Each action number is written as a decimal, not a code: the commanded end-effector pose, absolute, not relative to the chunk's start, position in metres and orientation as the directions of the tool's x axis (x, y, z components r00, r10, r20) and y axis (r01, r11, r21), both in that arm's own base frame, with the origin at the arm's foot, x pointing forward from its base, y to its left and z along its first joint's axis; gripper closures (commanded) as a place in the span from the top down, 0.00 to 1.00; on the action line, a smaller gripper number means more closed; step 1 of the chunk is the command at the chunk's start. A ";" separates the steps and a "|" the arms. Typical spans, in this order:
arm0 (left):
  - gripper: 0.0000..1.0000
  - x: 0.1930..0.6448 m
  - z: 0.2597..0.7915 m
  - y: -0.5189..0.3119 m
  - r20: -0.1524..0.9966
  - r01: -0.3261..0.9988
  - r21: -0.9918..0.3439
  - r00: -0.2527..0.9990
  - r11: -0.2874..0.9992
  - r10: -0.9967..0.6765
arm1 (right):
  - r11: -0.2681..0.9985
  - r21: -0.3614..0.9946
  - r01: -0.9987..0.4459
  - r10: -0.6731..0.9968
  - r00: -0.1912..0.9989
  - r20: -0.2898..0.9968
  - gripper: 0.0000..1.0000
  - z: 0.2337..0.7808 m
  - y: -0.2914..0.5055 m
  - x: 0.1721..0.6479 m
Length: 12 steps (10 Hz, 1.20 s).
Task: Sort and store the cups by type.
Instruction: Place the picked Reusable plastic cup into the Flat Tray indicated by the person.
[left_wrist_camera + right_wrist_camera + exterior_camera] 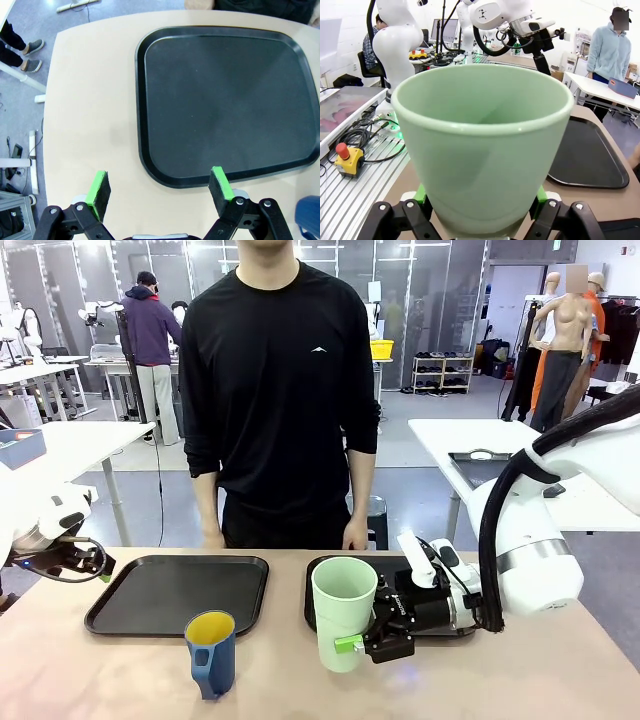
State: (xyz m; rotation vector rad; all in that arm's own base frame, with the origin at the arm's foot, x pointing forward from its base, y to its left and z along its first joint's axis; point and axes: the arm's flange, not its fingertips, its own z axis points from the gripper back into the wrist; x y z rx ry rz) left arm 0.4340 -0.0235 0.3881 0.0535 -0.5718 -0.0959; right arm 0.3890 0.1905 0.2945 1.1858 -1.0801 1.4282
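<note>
The tall mint-green tumbler (343, 612) is held upright in the air, clear of the table, with my right gripper (352, 642) shut on its lower part. In the right wrist view the tumbler (480, 145) sits between the green pads (421, 194), which press on both its sides. The dark blue mug (210, 652), yellow inside, stands on the table near the front edge, handle towards me; its blue edge (307, 220) shows in the left wrist view. My left gripper (95, 565) hangs open at the far left, over the table beside the left tray (225, 100).
Two black trays lie side by side, the left tray (175, 590) bare. A person stands at the far edge with a hand (212, 538) by each tray. The left arm (532, 30) shows beyond the tumbler. Bare tabletop (90, 115) lies left of the left tray.
</note>
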 end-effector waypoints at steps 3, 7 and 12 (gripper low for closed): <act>1.00 0.433 0.389 -0.025 0.538 0.077 0.084 0.835 0.993 -0.111 | -0.167 -0.057 -0.984 0.122 -0.078 0.989 0.28 0.296 0.191 0.390; 1.00 0.433 0.389 -0.025 0.538 0.077 0.084 0.835 0.993 -0.111 | -0.167 -0.057 -0.984 0.122 -0.078 0.989 0.28 0.296 0.191 0.390; 1.00 0.433 0.389 -0.025 0.538 0.077 0.084 0.835 0.993 -0.111 | -0.167 -0.057 -0.984 0.122 -0.078 0.989 0.28 0.296 0.191 0.390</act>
